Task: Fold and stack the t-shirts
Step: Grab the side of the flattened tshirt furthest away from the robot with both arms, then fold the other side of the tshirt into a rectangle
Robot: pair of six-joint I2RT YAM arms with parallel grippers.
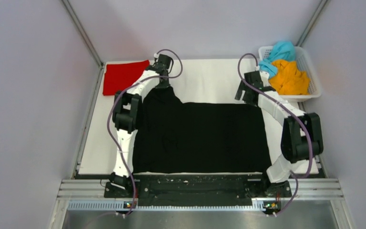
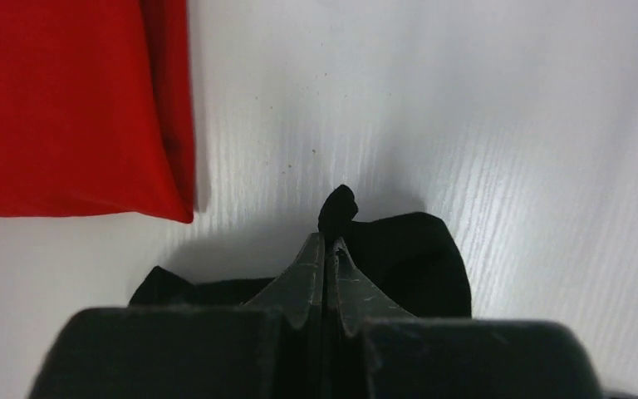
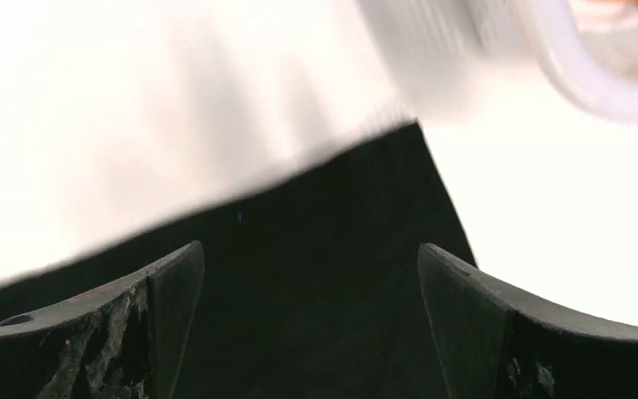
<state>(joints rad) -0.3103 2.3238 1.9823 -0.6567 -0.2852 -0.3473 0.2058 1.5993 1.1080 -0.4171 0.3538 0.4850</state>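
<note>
The black t-shirt lies spread flat on the white table. My left gripper is shut on its far left corner; in the left wrist view the gripper pinches a tuft of the black cloth. My right gripper is open above the shirt's far right corner, with nothing between its fingers. The red t-shirt lies folded at the far left and shows in the left wrist view. The orange t-shirt and the teal t-shirt lie crumpled in the basket.
A white mesh basket stands at the far right corner of the table. Grey enclosure walls rise on the left, right and back. The arm bases sit on a black rail at the near edge.
</note>
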